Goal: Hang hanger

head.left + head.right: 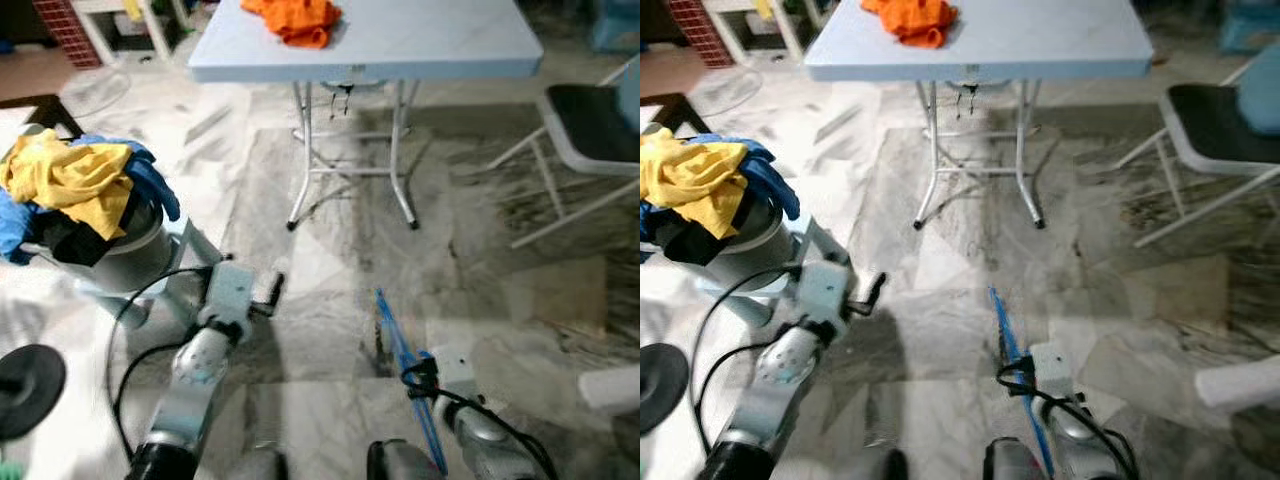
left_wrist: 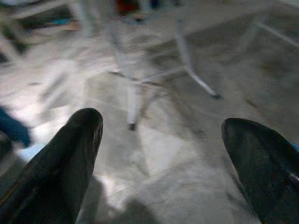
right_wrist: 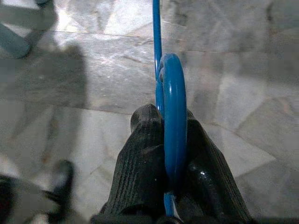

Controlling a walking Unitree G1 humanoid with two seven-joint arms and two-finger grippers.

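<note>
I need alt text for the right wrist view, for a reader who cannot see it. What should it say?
The right gripper holds a blue plastic hanger, its two black jaws shut on the curved hook. The hanger's thin blue bar runs away from the camera over a grey marble tile floor with shadows on it.

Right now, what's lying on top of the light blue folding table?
A crumpled orange cloth lies on the light blue folding table, near its left side. The rest of the tabletop in view looks bare, but the far edge runs out of the picture, and anything under the cloth is hidden.
</note>
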